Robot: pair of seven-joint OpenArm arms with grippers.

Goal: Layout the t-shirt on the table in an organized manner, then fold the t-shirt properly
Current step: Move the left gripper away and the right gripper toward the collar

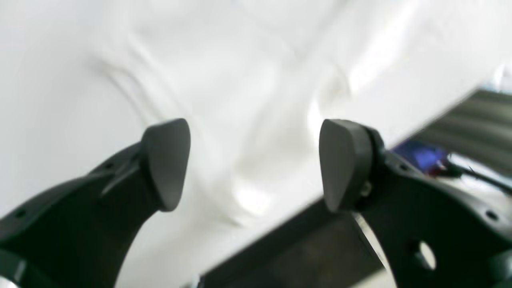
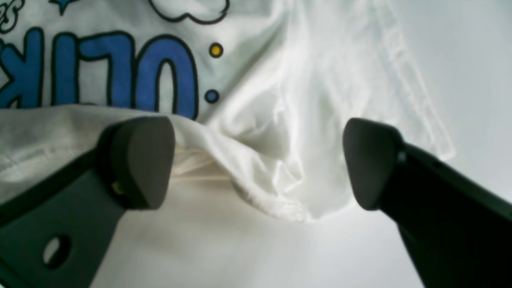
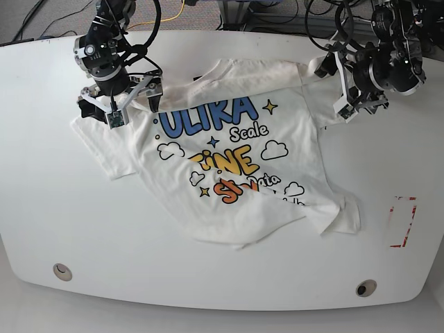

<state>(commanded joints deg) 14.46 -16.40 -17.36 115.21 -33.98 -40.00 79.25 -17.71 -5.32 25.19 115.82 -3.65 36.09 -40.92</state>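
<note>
The white t-shirt [image 3: 229, 159] lies print-up on the white table [image 3: 69, 208], slanted, with its hem corner bunched and folded over at the lower right. My right gripper [image 3: 119, 104] is open over the shirt's shoulder and sleeve at the left of the base view. In the right wrist view its fingertips [image 2: 260, 160] straddle a raised fold of white cloth [image 2: 280, 120] beside the blue letters, and nothing is held. My left gripper [image 3: 333, 90] is open over the other sleeve at the right. Blurred white cloth [image 1: 248, 80] shows between its fingertips [image 1: 254, 164].
A red-outlined rectangle [image 3: 401, 222] marks the table at the right. Two round holes [image 3: 62, 270] [image 3: 365, 287] sit near the front edge. Cables [image 3: 208, 10] lie beyond the back edge. The table edge with dark floor [image 1: 304, 248] beyond runs close under the left gripper.
</note>
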